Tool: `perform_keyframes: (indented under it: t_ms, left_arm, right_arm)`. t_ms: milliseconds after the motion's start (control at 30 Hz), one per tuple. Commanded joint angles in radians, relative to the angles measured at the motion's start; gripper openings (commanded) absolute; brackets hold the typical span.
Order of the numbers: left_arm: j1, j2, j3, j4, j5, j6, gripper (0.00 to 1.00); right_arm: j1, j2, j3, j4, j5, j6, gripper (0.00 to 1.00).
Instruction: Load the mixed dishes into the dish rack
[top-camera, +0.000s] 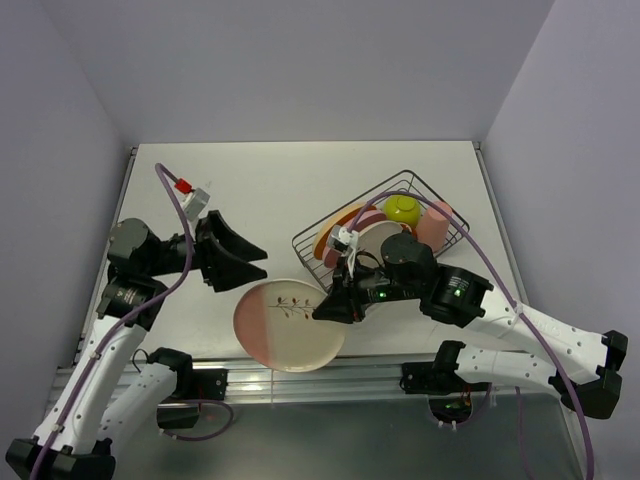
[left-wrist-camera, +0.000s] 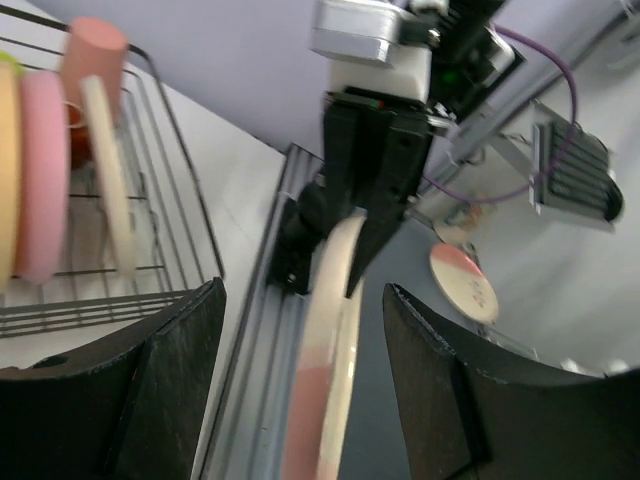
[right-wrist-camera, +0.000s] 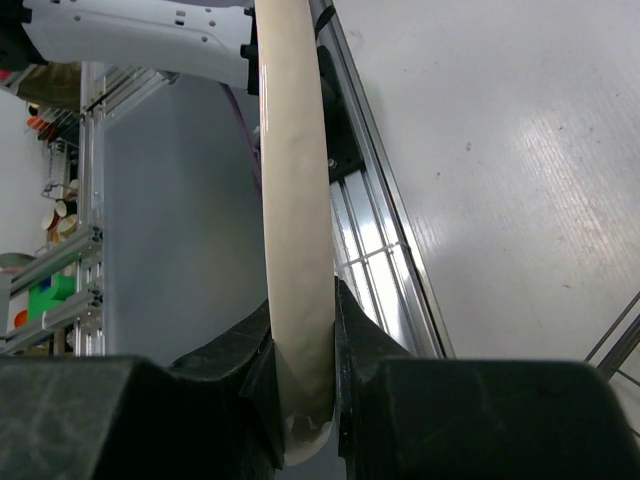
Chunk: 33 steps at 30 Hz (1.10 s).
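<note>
My right gripper (top-camera: 330, 308) is shut on the right rim of the pink-cream twig-patterned plate (top-camera: 288, 325) and holds it over the table's near edge. The right wrist view shows the plate edge-on (right-wrist-camera: 295, 200) pinched between the jaws of that gripper (right-wrist-camera: 300, 400). My left gripper (top-camera: 262, 262) is open and empty just left of the plate. In its wrist view the plate's edge (left-wrist-camera: 335, 330) lines up between the spread fingers without touching. The black wire dish rack (top-camera: 410, 176) holds an orange plate (top-camera: 325, 240), pink plate (top-camera: 365, 218), cream plate (top-camera: 378, 236), lime-green bowl (top-camera: 402, 209) and salmon cup (top-camera: 436, 222).
The rack (left-wrist-camera: 170, 120) stands at the table's right middle, with the pink plate (left-wrist-camera: 40, 170) and cream plate (left-wrist-camera: 110, 180) upright in it. The aluminium rail (top-camera: 330, 375) runs along the near table edge under the held plate. Walls close in the table on three sides.
</note>
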Motion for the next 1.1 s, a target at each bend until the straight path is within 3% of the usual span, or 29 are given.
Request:
perform_keyframes:
  t_ms: [0, 233, 500, 567, 700, 833, 967, 1067]
  left_arm:
    - [-0.072, 0.016, 0.002, 0.108, 0.1, -0.032, 0.7]
    - [-0.21, 0.076, 0.04, -0.103, 0.011, 0.132, 0.71]
    - [-0.308, 0.089, 0.048, -0.165, 0.005, 0.206, 0.69]
    - [-0.318, 0.097, 0.06, -0.194, -0.006, 0.223, 0.65]
    - [-0.344, 0.125, 0.079, -0.2, -0.018, 0.226, 0.45]
    - [-0.385, 0.16, 0.091, -0.202, -0.055, 0.219, 0.0]
    - [-0.431, 0.172, 0.108, -0.231, -0.162, 0.219, 0.0]
    - [-0.433, 0.16, 0.138, -0.275, -0.334, 0.211, 0.0]
  right_arm:
    - [-0.009, -0.044, 0.036, 0.134, -0.048, 0.014, 0.0]
    - [-0.023, -0.025, 0.085, 0.117, -0.057, 0.002, 0.0]
    - [-0.072, -0.039, 0.123, 0.086, -0.104, -0.009, 0.0]
    - [-0.073, -0.047, 0.126, 0.079, -0.12, -0.008, 0.0]
    - [-0.075, -0.059, 0.12, 0.076, -0.133, 0.0, 0.0]
    - [-0.076, -0.08, 0.116, 0.076, -0.133, 0.005, 0.0]
    - [-0.08, -0.097, 0.134, 0.041, -0.101, -0.004, 0.0]
    - [-0.086, -0.113, 0.143, -0.003, -0.06, -0.012, 0.0]
